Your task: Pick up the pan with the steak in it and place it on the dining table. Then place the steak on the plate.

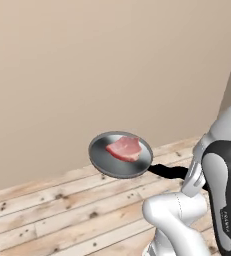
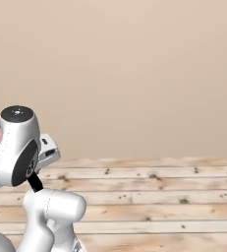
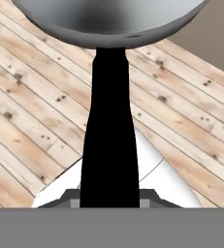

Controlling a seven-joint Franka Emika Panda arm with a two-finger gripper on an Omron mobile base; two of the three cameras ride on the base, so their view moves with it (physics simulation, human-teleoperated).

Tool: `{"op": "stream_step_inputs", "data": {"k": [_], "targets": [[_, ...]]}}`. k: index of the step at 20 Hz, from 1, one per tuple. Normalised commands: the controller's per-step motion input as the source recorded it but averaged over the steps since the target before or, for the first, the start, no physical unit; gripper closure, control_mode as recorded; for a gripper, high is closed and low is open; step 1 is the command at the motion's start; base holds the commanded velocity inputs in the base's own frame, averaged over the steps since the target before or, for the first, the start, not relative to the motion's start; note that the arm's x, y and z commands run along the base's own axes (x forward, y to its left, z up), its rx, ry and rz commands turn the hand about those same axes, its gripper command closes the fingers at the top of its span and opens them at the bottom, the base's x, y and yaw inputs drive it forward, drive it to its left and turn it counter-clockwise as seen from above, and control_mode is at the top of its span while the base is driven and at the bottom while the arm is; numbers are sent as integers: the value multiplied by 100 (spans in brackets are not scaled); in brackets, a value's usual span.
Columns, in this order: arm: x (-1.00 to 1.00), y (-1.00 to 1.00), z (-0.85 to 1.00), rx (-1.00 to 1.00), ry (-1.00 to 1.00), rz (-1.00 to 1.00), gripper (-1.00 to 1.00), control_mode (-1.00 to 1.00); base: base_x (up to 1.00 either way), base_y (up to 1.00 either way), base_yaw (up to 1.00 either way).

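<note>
Tool [image 3: 109,203] at the bottom of the hand view, closed on the black handle [image 3: 109,140] — the handle runs straight up from between its tips toward twelve o'clock, where the pan's [image 1: 120,154] grey inside crosses the top edge. In the left base view the pan hangs in the air above the plank floor [image 1: 62,210], handle pointing toward four o'clock into the wrist, bowl roughly level with perhaps a slight tilt. The steak [image 1: 123,148] lies inside it, a little toward the two o'clock side of the bowl, touching the metal.

Neither the worktop that serves as dining table nor the plate is in sight here, so the carry looks far from finished. The risk is leverage — the grip sits at the handle's far end, and the loaded bowl could twist the handle between the tips if the base turns or stops sharply. Any roll would send the steak sliding to the low rim and over onto the floor. A swing near the beige wall [image 1: 87,60] could also clip the pan's rim.
</note>
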Motion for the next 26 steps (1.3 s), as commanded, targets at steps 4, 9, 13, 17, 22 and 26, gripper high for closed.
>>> {"op": "stream_step_inputs", "data": {"k": [4, 9, 13, 17, 22, 26], "targets": [[0, 0, 0, 0, 0, 0, 100, 100, 0, 0, 44], [0, 0, 0, 0, 0, 0, 100, 100, 0, 0, 44], [0, 0, 0, 0, 0, 0, 100, 100, 0, 0, 46], [0, 0, 0, 0, 0, 0, 100, 100, -1, 0, 46], [0, 0, 0, 0, 0, 0, 100, 100, -1, 0, 47], [0, 0, 0, 0, 0, 0, 100, 100, -1, 0, 47]]}}
